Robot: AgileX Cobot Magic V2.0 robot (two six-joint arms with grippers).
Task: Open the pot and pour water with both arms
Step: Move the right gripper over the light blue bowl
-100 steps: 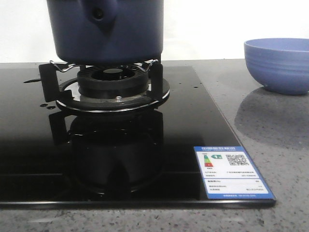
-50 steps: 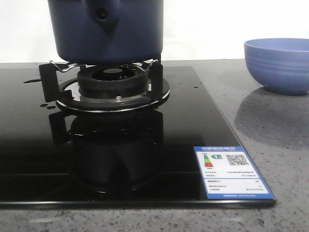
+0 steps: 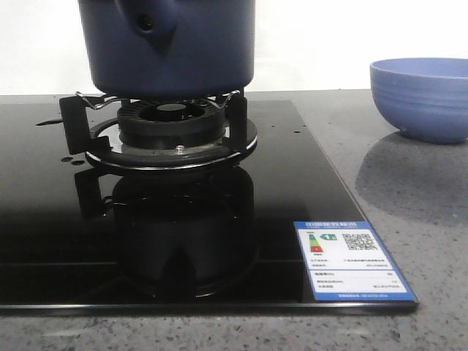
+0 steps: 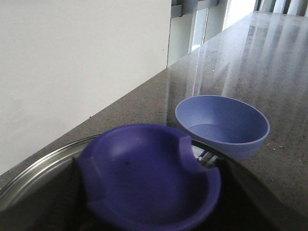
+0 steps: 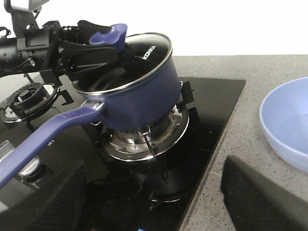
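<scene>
Black padded fingers [image 5: 43, 197] of the right gripper [image 5: 154, 202] stand wide apart at the near edge of its own wrist view, nothing between them. The long blue handle [image 5: 53, 132] of the pot [image 5: 139, 91] runs in just beside one finger; I cannot tell whether they touch. Ahead of that gripper the dark navy pot sits upright on the burner [image 3: 172, 121] on the black glass hob [image 3: 292, 183].

On top of the pot, the left gripper [image 5: 113, 41] is clamped on the lid's rounded blue knob [image 4: 144, 178]. Its own wrist view shows that knob, blurred and filling the foreground, with the pot's steel rim beside it. Just past the knob stands a lighter blue bowl [image 4: 221, 122] on the grey speckled worktop [image 3: 409, 219], apart from the hob.

Only the front view shows the pot's base resting on the burner's prongs, and a blue-edged sticker [image 3: 352, 259] on the hob's near corner; neither gripper appears there.
</scene>
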